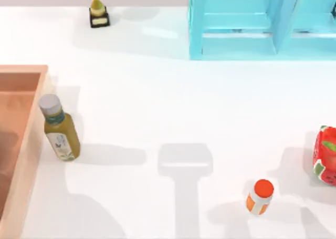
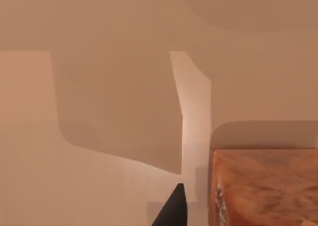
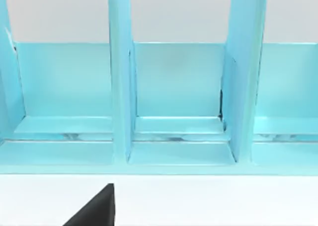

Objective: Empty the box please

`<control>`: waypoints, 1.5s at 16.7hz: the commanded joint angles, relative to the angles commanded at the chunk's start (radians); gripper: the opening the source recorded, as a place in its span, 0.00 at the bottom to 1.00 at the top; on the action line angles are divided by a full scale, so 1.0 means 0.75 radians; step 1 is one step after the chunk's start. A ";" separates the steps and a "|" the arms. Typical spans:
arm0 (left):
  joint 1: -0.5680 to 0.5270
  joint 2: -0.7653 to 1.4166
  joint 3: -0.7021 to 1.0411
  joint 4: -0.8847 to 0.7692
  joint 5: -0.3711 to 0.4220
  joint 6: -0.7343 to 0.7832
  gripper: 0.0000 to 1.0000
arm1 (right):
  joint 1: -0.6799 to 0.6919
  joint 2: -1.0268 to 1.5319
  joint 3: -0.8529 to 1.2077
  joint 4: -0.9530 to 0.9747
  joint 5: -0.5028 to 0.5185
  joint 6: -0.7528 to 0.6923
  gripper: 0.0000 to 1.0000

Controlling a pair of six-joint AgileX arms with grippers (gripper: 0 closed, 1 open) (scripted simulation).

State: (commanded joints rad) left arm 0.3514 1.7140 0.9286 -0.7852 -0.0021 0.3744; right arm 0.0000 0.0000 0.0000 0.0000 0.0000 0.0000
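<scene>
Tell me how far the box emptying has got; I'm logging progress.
Looks partly done: an olive-green bottle stands on the table beside the box, with an orange-capped bottle and a red strawberry carton out at the right. In hand: the left wrist view looks onto the box's floor with a brown carton close by. Left: at least that carton, it seems.

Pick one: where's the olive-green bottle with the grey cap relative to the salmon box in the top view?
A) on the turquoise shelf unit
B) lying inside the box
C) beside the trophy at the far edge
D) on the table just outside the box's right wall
D: the green bottle sits on the white table, right next to the outer side of the box wall, not inside it.
</scene>
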 joint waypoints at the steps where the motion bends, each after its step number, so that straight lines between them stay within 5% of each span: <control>1: 0.000 0.000 0.000 0.000 0.000 0.000 0.32 | 0.000 0.000 0.000 0.000 0.000 0.000 1.00; 6: 0.000 0.000 0.000 0.000 0.000 0.000 0.00 | 0.000 0.000 0.000 0.000 0.000 0.000 1.00; 17: -0.037 -0.049 0.052 -0.049 0.002 -0.014 0.00 | 0.000 0.000 0.000 0.000 0.000 0.000 1.00; 25: -0.067 -0.231 0.487 -0.557 -0.014 -0.063 0.00 | 0.000 0.000 0.000 0.000 0.000 0.000 1.00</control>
State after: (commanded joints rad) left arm 0.3013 1.5406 1.2940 -1.2028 -0.0125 0.3274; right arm 0.0000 0.0000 0.0000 0.0000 0.0000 0.0000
